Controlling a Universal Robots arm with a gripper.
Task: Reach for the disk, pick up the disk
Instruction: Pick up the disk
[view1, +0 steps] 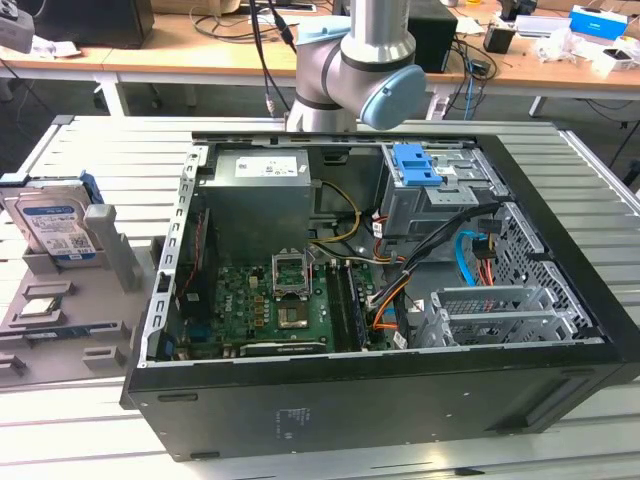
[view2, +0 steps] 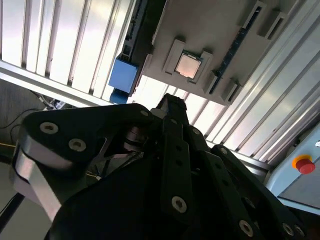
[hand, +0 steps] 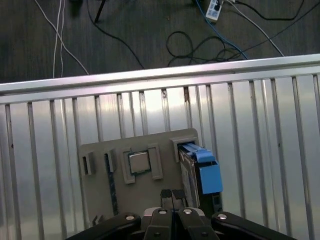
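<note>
The gripper (hand: 171, 196) is seen closed tight, with nothing held. The disk (view1: 55, 225) is stood on its edge in the grey tray (view1: 88, 310) at the exterior view's left, apart from the gripper.

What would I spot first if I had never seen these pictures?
A big black computer case lies open in the middle, its green board showing. The grey robot arm rises behind it. At the exterior view's left, the disk stands upright in a grey holder.

Slatted metal table (view1: 110, 150); wooden desks (view1: 180, 55) behind (cables (view1: 225, 22) strewn); dark floor (hand: 150, 35)
</note>
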